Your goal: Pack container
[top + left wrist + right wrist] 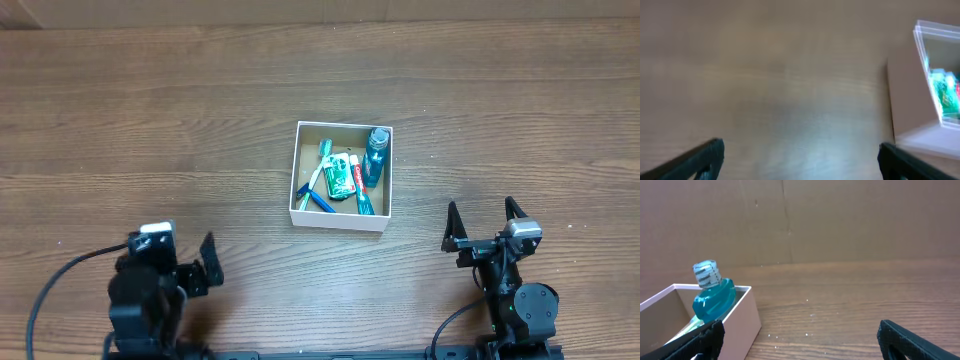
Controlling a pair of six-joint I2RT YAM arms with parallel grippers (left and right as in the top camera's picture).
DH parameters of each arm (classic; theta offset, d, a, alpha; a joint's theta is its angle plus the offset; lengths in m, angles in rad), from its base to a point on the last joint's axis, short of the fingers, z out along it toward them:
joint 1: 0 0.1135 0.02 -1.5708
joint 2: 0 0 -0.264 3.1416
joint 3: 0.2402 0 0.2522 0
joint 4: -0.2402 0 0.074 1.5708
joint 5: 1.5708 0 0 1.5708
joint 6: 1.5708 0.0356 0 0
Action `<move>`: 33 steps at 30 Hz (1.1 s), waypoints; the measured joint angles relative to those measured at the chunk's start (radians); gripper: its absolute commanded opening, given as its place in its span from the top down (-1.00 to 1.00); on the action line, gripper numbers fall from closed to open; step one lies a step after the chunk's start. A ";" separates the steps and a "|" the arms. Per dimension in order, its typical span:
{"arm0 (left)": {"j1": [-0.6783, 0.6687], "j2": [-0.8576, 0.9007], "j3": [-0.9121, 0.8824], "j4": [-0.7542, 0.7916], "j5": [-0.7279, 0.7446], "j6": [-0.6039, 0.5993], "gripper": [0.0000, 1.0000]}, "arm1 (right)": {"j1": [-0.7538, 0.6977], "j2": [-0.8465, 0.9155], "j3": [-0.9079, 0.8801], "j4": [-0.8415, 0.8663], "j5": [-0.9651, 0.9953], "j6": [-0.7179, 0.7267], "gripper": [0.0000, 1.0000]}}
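Note:
The container, a small white box with a brown inside, stands mid-table. It holds a blue mouthwash bottle, a green toothpaste tube, toothbrushes and a blue razor. My left gripper is open and empty at the front left, apart from the box; the box's corner shows at the right of the left wrist view. My right gripper is open and empty at the front right. In the right wrist view the bottle leans in the box at the left.
The wooden table runs wide around the box. A brown cardboard wall stands behind the table's far edge. Black cables trail from the left arm at the front.

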 measured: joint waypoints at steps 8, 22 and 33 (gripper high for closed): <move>-0.034 -0.286 -0.459 0.675 0.058 0.143 -1.00 | 0.000 0.000 0.000 -0.001 -0.001 0.000 -1.00; -0.035 -0.296 -0.513 0.711 0.103 0.254 -1.00 | 0.000 0.000 0.000 -0.001 0.000 0.000 -1.00; -0.035 -0.296 -0.513 0.711 0.103 0.254 -1.00 | 0.000 0.000 0.000 -0.001 0.000 0.000 -1.00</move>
